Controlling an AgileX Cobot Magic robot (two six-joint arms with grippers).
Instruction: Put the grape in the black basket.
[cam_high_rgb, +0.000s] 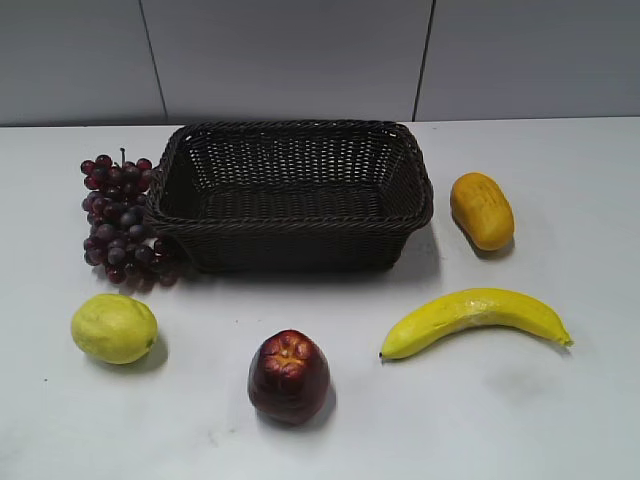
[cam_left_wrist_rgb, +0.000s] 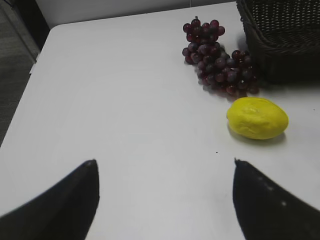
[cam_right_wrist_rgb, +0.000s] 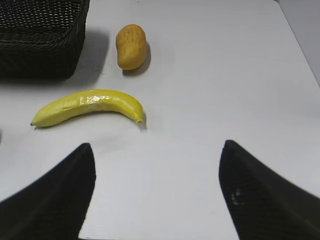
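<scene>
The grape (cam_high_rgb: 120, 218) is a dark red-purple bunch lying on the white table, touching the left side of the black basket (cam_high_rgb: 400, 205). The woven basket stands at the back middle and holds nothing. In the left wrist view the grape (cam_left_wrist_rgb: 215, 60) lies far ahead to the right, beside the basket corner (cam_left_wrist_rgb: 285, 35). My left gripper (cam_left_wrist_rgb: 164, 167) is open and empty over bare table. My right gripper (cam_right_wrist_rgb: 157, 150) is open and empty, near the banana. Neither gripper shows in the exterior view.
A yellow-green lemon (cam_high_rgb: 114, 328) sits front left, also in the left wrist view (cam_left_wrist_rgb: 257, 118). A dark red apple (cam_high_rgb: 289, 376) is front middle. A banana (cam_high_rgb: 470, 318) and an orange mango (cam_high_rgb: 481, 210) lie right, both in the right wrist view (cam_right_wrist_rgb: 90, 106) (cam_right_wrist_rgb: 131, 46).
</scene>
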